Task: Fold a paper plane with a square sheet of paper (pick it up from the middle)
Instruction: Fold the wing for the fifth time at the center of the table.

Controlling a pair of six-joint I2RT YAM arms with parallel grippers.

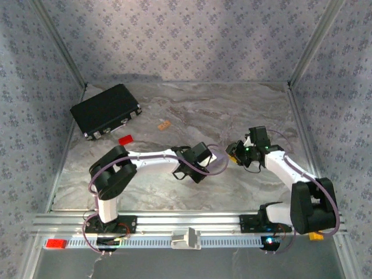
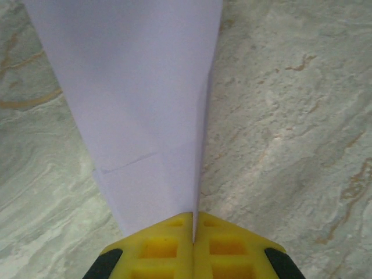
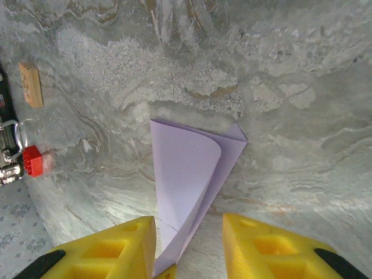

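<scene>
One paper plane (image 3: 187,174), left fingers (image 2: 158,249) pinching it, right fingers (image 3: 119,244) spread, one red block (image 3: 32,161), one tan block (image 3: 31,85)

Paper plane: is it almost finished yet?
Nearly, it seems. Done: the paper plane is already folded narrow and pointed. In hand: the left gripper pinches its narrow end, and the right gripper is open. Left: the top layer curls up, so the creases probably need pressing flat.
</scene>
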